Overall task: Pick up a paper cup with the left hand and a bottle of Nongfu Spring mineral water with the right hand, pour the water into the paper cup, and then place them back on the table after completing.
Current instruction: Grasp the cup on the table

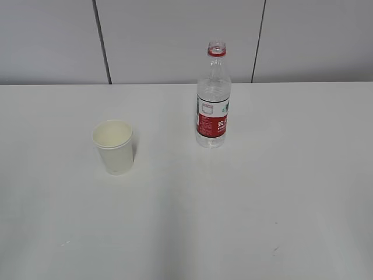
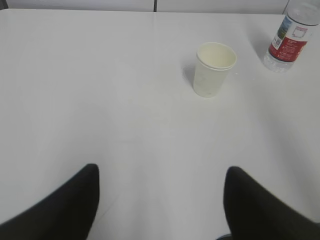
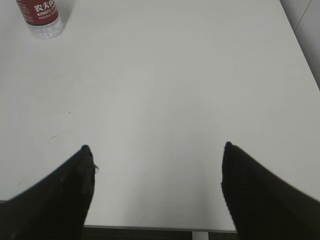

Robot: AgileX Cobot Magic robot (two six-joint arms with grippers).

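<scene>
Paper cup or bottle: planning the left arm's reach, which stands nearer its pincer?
The paper cup; the Nongfu Spring bottle stands farther back, to the right.

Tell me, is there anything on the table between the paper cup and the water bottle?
No. In the exterior view, only bare white table lies between the paper cup and the water bottle. They stand apart, not touching. The left wrist view shows the same gap.

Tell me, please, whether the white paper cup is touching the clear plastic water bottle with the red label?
Apart. The exterior view shows bare white table between the white paper cup and the clear plastic bottle; the left wrist view shows that gap too.
</scene>
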